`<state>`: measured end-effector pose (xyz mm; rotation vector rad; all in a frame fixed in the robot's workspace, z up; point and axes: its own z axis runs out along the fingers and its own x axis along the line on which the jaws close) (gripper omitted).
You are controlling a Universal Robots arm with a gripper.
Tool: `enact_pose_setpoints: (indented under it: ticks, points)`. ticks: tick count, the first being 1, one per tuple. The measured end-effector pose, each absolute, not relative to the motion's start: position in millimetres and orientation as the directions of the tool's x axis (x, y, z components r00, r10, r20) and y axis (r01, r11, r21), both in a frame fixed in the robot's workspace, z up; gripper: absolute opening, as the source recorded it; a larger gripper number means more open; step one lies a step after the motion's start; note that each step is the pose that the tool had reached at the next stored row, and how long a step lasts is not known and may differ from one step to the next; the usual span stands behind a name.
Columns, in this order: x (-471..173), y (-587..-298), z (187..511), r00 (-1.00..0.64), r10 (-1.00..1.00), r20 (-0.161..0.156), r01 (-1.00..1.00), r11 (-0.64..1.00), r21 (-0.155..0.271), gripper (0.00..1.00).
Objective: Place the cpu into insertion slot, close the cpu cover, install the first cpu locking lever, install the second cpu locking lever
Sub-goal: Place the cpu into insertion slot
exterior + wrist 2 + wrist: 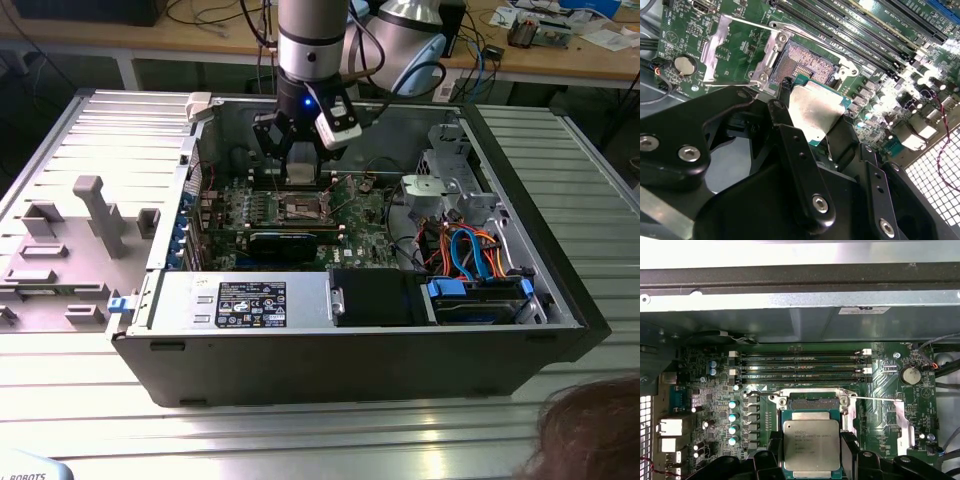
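My gripper point(811, 107) was matte black, dotted with silver screw heads. The cpu point(811, 445) between its fingers had a dull silver-grey top with a teal-green edge. The insertion slot point(812, 402) was dark inside a silvery rim, and the cpu cover point(711, 52) was bright silver. The motherboard point(885, 390) was green, lined with fine pale traces. A column of capacitors point(732, 417) had teal tops. The coin battery point(684, 64) was silver. The cables point(470, 250) were orange and blue. The case wall point(350, 370) was dark grey, and its label point(252, 303) was black with white print.
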<state>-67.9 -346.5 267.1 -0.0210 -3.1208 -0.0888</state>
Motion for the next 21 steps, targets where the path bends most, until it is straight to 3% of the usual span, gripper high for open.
enact_pose_setpoints:
  ticks: [21]
  points:
    - [-67.1,-346.5,262.2,-0.999,0.029,0.020,0.030,0.998,0.053,0.54]
